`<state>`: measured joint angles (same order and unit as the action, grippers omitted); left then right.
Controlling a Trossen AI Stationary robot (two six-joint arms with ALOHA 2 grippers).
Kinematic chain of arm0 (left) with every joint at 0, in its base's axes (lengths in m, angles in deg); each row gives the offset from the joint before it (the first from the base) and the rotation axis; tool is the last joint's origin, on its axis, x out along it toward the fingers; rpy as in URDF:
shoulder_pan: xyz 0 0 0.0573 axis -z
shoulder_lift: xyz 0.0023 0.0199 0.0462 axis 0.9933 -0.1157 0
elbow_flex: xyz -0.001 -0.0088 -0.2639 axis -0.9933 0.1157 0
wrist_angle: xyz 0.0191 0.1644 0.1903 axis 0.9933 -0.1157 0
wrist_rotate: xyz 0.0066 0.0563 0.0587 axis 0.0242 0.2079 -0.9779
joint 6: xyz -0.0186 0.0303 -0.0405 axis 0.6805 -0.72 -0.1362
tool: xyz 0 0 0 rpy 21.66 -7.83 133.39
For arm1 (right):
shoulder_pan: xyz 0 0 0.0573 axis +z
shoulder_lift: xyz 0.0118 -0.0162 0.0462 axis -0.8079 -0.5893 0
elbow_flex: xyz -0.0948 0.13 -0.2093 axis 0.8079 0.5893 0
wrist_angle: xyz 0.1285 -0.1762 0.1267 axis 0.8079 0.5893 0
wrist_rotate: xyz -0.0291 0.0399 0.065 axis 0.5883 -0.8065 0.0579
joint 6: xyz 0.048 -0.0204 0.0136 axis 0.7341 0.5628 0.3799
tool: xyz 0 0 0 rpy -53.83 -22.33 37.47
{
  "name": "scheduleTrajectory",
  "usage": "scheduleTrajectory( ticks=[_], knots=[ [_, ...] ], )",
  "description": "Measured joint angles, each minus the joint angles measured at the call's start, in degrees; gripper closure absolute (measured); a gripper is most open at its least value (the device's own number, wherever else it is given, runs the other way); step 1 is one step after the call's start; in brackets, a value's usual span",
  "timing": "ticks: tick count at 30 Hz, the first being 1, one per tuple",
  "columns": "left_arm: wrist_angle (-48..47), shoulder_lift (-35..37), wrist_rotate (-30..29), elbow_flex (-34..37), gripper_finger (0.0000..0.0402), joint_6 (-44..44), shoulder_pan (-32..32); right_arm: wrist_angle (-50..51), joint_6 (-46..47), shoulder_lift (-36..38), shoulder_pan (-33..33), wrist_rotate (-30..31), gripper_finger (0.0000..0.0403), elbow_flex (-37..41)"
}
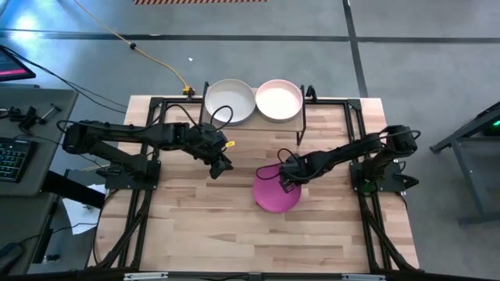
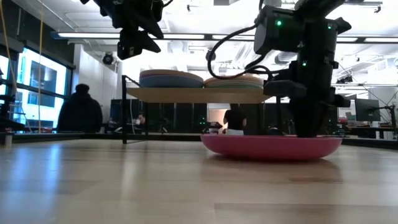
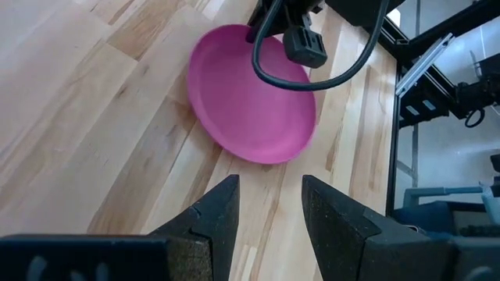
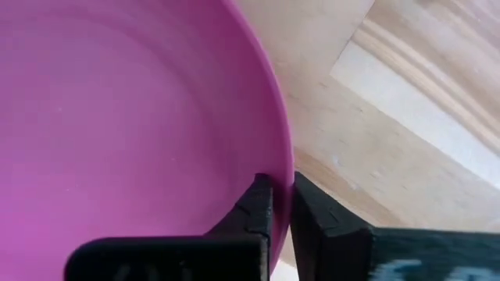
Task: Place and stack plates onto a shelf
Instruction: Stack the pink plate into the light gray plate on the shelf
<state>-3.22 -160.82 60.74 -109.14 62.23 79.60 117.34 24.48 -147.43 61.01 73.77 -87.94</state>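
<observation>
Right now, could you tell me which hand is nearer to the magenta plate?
The right hand: it is shut on the rim of the magenta plate. The left hand hangs open above the table, off to the plate's side.

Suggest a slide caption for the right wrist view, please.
Right gripper shut on the magenta plate's rim.

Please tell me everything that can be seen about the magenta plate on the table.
The magenta plate is round, shallow and matte, with a smooth raised rim and nothing in it. It lies flat and upright on the wooden table, in front of the shelf and apart from it. The right gripper has its jaws shut on the plate's rim, one inside and one outside. Nothing else touches it; the left gripper is clear of it.
</observation>
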Motion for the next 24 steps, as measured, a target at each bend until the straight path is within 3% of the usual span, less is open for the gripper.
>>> scheduleTrajectory(
  ticks=[3,15,24],
  knots=[
    [-0.2,0.0,0.0,0.0,0.0273,0.0,0.0,0.2,0.0,2.0,0.0,-0.5,0.0402,0.2],
    [0.2,0.0,0.0,0.0,0.0273,2.3,0.0,0.3,1.2,13.4,0.0,6.8,0.0401,0.3],
    [2.2,0.0,-0.5,0.0,0.0273,2.5,0.0,0.0,1.4,16.5,0.0,8.5,0.0402,0.2]
  ],
)
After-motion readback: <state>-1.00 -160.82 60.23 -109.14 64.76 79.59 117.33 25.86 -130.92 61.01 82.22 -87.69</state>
